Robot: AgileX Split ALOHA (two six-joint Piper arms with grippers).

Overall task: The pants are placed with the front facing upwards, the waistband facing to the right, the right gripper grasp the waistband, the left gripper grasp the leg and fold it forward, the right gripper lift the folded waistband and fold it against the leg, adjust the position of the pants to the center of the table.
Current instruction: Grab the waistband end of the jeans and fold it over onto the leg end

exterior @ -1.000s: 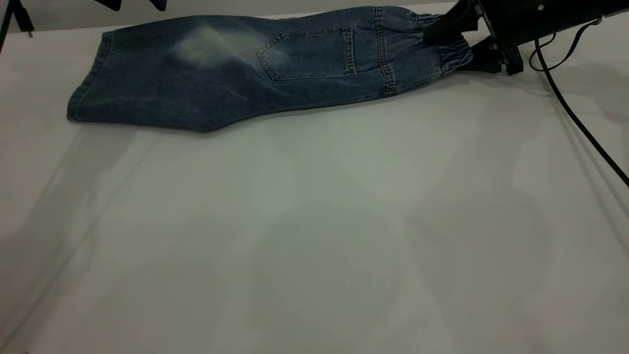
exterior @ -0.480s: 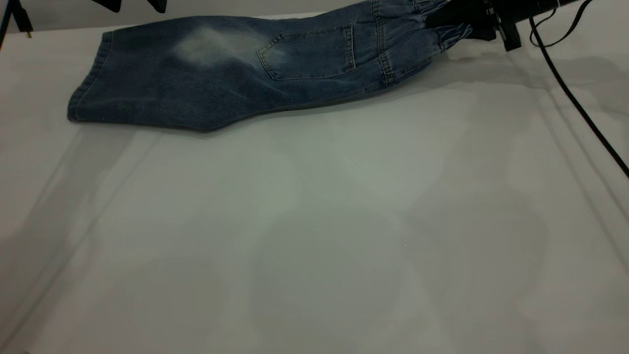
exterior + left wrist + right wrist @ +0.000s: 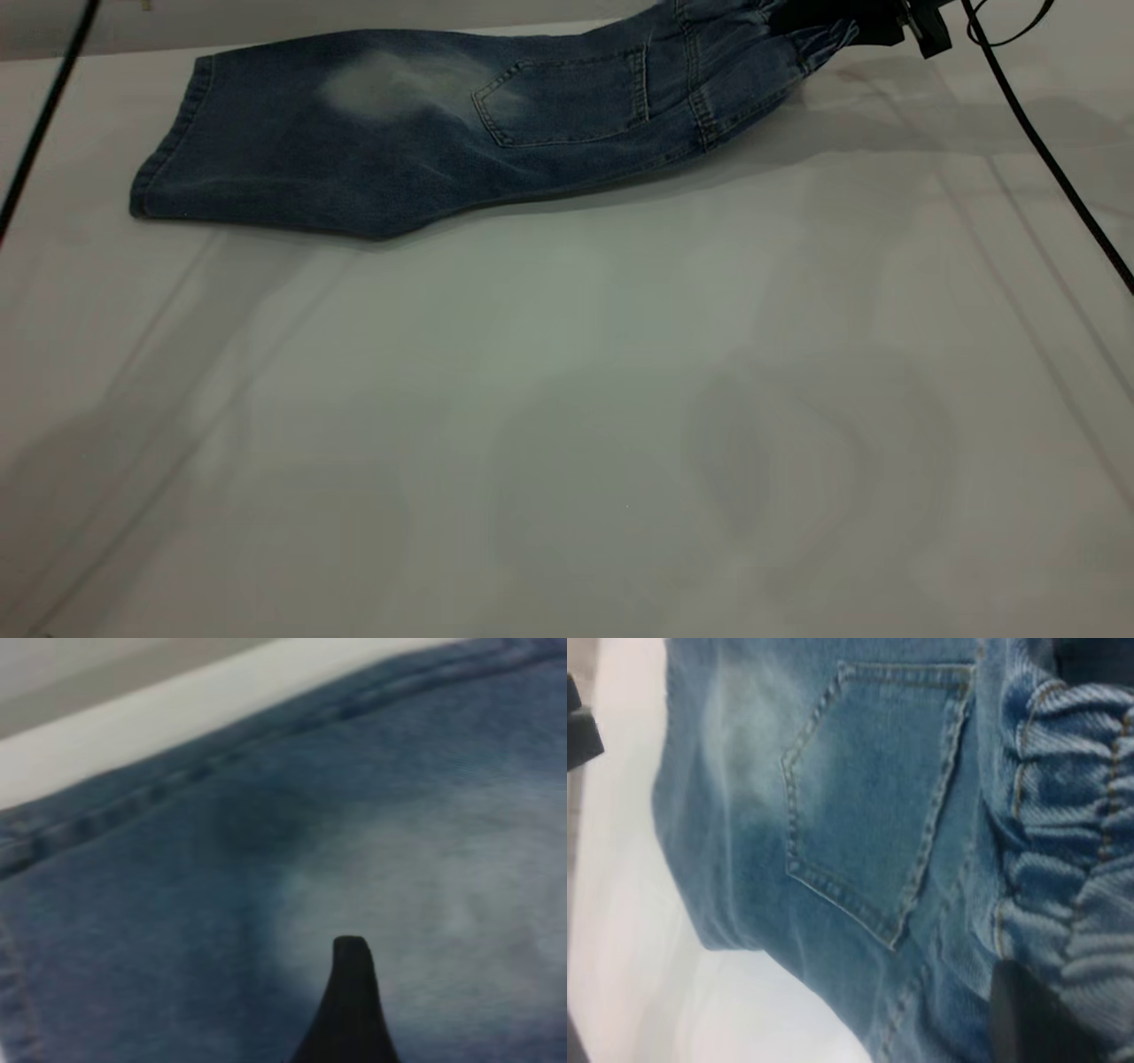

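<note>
Lifting the waistband (image 3: 802, 40) in the right gripper (image 3: 873, 19) — jaws clamped on its ruching — we are carrying it over the leg (image 3: 292, 142) on the table (image 3: 567, 399)'s far side; left gripper (image 3: 350, 1005) hovers there, empty, jaw opening unclear.

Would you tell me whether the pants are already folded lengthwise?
Folded: the pants show one leg width with the back patch pocket on top.

Blue denim pants (image 3: 425, 133) — pale faded oval, seemingly tan stitching — on a white-grey table (image 3: 567, 399).
</note>
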